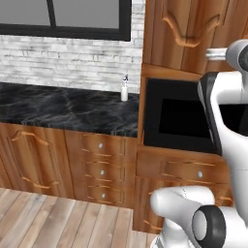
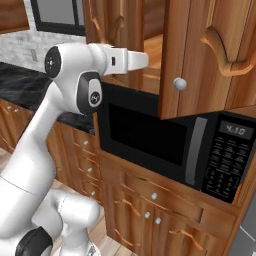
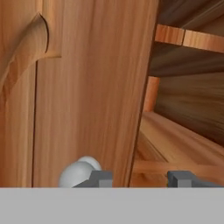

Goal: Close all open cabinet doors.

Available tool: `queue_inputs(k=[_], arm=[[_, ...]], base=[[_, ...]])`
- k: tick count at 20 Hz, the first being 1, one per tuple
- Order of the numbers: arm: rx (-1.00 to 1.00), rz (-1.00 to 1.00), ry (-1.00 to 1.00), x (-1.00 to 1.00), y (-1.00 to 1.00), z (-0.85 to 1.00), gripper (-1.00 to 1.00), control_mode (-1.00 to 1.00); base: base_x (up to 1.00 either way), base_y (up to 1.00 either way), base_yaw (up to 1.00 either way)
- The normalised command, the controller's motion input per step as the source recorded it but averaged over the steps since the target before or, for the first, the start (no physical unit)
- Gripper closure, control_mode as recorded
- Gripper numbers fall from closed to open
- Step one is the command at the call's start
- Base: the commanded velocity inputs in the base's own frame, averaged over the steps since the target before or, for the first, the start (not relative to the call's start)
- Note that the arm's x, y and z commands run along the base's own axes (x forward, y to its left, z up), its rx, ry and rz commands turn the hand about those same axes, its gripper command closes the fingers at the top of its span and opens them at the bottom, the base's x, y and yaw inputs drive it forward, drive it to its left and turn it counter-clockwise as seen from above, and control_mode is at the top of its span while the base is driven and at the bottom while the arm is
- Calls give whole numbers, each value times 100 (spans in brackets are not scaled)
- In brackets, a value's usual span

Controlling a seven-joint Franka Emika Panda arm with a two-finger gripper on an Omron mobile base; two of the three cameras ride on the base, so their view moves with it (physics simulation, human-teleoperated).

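Straddling the open cabinet door's (image 3: 87,87) free edge, gripper (image 3: 142,178) tips pressed in beside its knob (image 3: 81,171) — you should push steadily toward the shelves (image 3: 183,131), avoiding slipping off the edge.

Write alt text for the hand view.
An open cabinet door with a round silver knob stands close ahead, its edge lined up between the gripper fingertips. Right of it lies the bare wooden cabinet interior.

Cabinet door (image 2: 210,55) cut off at top and left; knob (image 3: 78,173) partly hidden.
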Motion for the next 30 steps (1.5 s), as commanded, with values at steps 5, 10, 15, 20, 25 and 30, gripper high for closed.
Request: queue_inputs(k=[5, 10, 15, 20, 25, 30], arm=[[0, 0, -1, 73, -9, -30, -100, -100], [0, 0, 0, 76, -7, -30, -100, -100], [0, 0, 0, 93, -3, -35, -100, -100], [-1, 0, 0, 100, -1, -40, -100, -100], [-4, 0, -3, 92, 0, -46, -100, -100], [-3, 0, -4, 63, 0, -37, -100, -100]], base=[[0, 0, 0], [0, 0, 0], [0, 0, 0], [0, 0, 0], [0, 0, 0], [0, 0, 0]])
